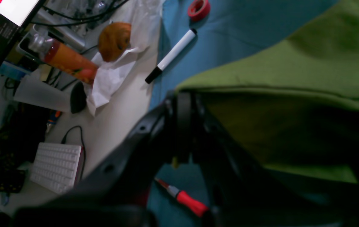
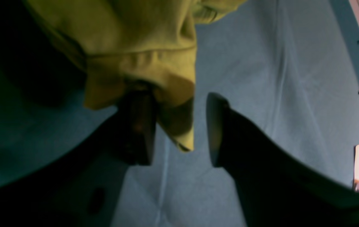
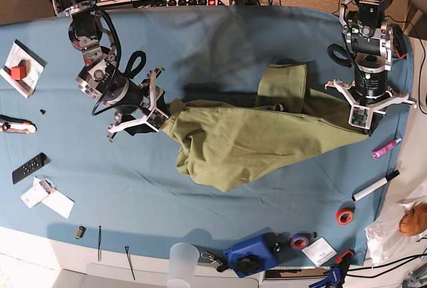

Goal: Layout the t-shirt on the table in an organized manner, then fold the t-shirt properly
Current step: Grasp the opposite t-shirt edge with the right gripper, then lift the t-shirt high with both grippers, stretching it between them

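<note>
The olive-green t-shirt (image 3: 247, 143) hangs rumpled and stretched across the middle of the blue table (image 3: 220, 41), one sleeve (image 3: 282, 87) flopped toward the back. At the right of the base view, my left gripper (image 3: 362, 126) is shut on the t-shirt's edge. The left wrist view shows its fingers (image 1: 182, 101) pinched on a hem of the t-shirt (image 1: 292, 72). My right gripper (image 3: 157, 115) is at the t-shirt's left end. In the right wrist view it (image 2: 176, 104) is open: bunched t-shirt cloth (image 2: 141, 63) drapes over one finger, and the other finger stands apart from it.
A marker (image 3: 375, 185), a red tape roll (image 3: 345, 216) and a purple tube (image 3: 386, 148) lie near the left arm. A red-handled screwdriver (image 1: 185, 200) lies under that gripper. A remote (image 3: 29, 167), cards, a plastic cup (image 3: 181, 261) and a blue tool (image 3: 250, 255) line the front and left edges.
</note>
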`<state>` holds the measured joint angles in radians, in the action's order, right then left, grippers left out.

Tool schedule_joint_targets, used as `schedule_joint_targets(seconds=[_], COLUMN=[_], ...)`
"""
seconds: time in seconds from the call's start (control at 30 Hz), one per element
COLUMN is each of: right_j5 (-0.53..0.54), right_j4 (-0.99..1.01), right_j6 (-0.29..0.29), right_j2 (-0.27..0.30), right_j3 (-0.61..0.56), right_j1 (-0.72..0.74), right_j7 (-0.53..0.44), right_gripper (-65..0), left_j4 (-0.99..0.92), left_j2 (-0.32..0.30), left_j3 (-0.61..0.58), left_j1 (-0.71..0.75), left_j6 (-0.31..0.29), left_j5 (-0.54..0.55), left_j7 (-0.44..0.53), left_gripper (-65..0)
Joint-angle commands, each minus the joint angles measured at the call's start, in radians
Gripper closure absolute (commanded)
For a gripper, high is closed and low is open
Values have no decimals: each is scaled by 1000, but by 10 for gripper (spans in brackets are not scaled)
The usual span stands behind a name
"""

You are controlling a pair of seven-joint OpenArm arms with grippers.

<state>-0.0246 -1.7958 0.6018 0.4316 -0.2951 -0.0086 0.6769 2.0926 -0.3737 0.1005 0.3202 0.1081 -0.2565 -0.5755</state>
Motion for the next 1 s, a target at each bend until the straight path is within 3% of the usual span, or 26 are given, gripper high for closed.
schedule_joint_targets(seconds=[0.0,0.1,0.2,0.3,0.6,0.97], right_j5=[9,9,5,2,2,10], right_j4=[-16,-16,-16,-16,-16,-14], right_j6=[-14,-84,-216,-284,-373,-374], right_j2=[9,8,8,8,8,12], right_j3=[6,6,6,8,71,235], right_j1=[18,18,29,59,225,435], right_j7=[-35,-45,-41,-40,-22,20], right_gripper=[-182,0,0,0,0,0], left_j4=[19,19,19,19,19,19], left_j2=[-9,-9,-9,-9,-9,-43], left_j3=[6,6,6,6,6,6], left_j1=[-8,-7,-7,-7,-8,-173], left_j6=[14,14,14,14,14,4], left_j5=[-11,-11,-11,-11,-11,105], left_j7=[26,25,24,24,52,75], left_gripper=[0,0,0,0,0,0])
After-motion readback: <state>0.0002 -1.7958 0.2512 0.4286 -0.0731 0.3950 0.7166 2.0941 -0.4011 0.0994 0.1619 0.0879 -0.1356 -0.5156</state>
